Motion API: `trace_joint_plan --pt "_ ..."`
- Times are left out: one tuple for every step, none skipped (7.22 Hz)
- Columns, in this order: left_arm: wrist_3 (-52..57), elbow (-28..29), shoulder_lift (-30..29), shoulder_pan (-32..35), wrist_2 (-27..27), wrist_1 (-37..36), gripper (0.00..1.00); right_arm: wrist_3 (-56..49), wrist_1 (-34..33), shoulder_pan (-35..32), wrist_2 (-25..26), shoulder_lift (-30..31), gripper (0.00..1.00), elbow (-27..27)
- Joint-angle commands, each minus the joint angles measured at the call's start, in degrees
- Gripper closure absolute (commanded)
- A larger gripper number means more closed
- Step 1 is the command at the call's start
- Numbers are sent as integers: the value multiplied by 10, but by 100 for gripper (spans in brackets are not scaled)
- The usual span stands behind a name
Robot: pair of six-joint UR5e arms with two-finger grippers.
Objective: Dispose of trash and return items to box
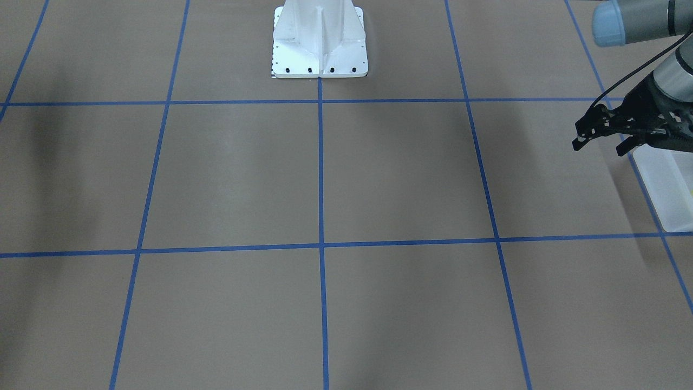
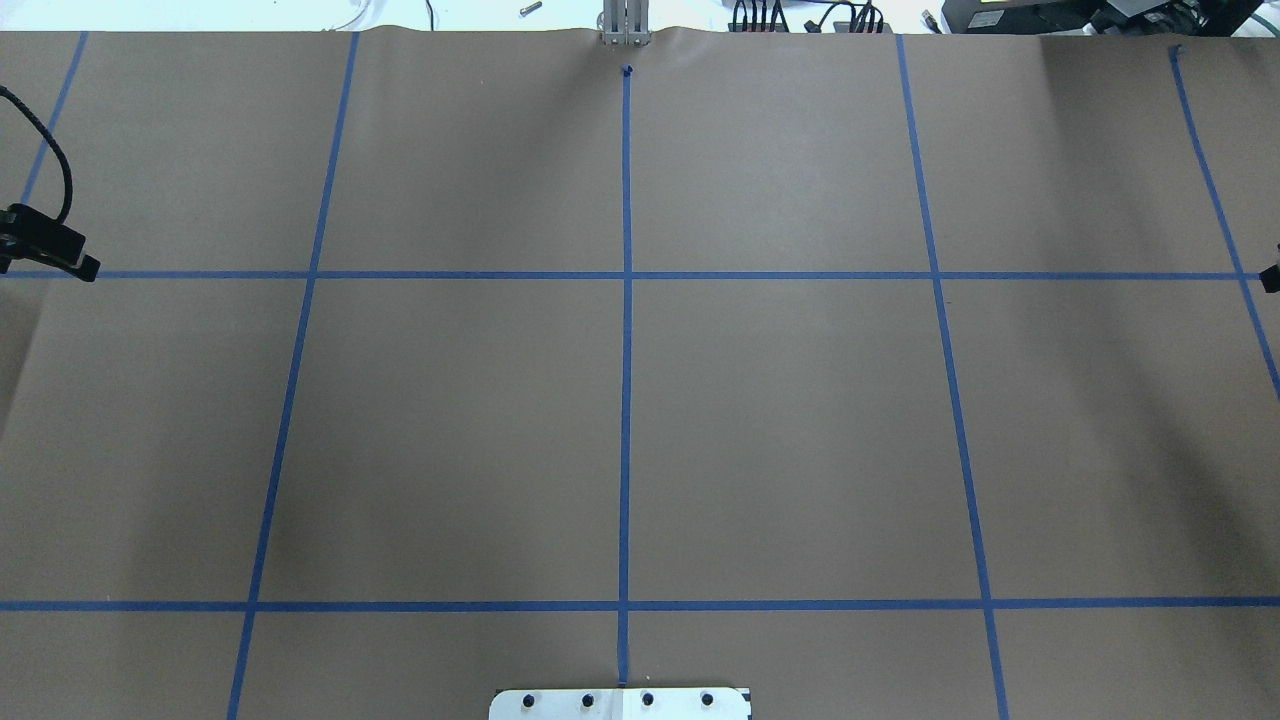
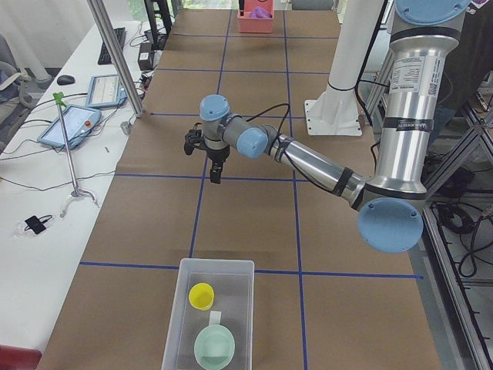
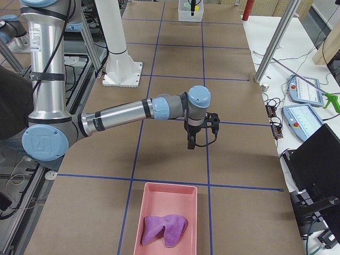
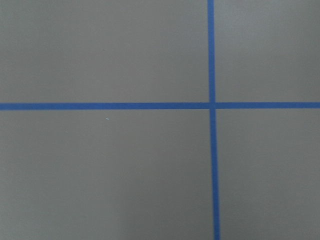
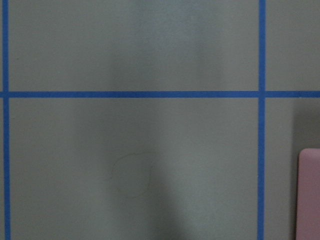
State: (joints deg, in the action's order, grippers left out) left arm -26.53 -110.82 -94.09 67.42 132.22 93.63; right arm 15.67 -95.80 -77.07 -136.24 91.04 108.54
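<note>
The translucent white box (image 3: 179,324) stands at the table's left end. In it are the yellow cup (image 3: 202,296) and the mint-green bowl (image 3: 215,347). A corner of the box shows in the front-facing view (image 1: 667,189). My left gripper (image 1: 598,146) hovers over the table just beside that box with its fingers apart and nothing between them. It also shows in the exterior left view (image 3: 204,159). My right gripper (image 4: 201,134) hangs over the table beyond the pink tray (image 4: 167,223). It is open.
The pink tray holds a purple cloth (image 4: 164,229), and its corner shows in the right wrist view (image 6: 310,195). The white robot pedestal (image 1: 319,38) stands at the table's middle edge. Brown paper with blue tape lines covers the table (image 2: 780,420).
</note>
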Motion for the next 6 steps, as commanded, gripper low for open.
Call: trace_joint_plan --pt "82 1 10 13 -39 -30 3 2 0 22 2 -1 0 9" --pt "136 0 8 12 -63 -62 3 -1 0 22 3 -1 0 10" --pt "156 0 7 13 -71 -73 2 -1 1 22 4 -1 0 11" --pt "156 4 8 13 -67 -75 2 -6 0 22 4 -1 0 11" --pt "152 5 8 12 -65 -77 2 -8 0 22 4 -1 0 10" --pt "151 5 8 12 -63 -78 2 -8 0 22 4 -1 0 10"
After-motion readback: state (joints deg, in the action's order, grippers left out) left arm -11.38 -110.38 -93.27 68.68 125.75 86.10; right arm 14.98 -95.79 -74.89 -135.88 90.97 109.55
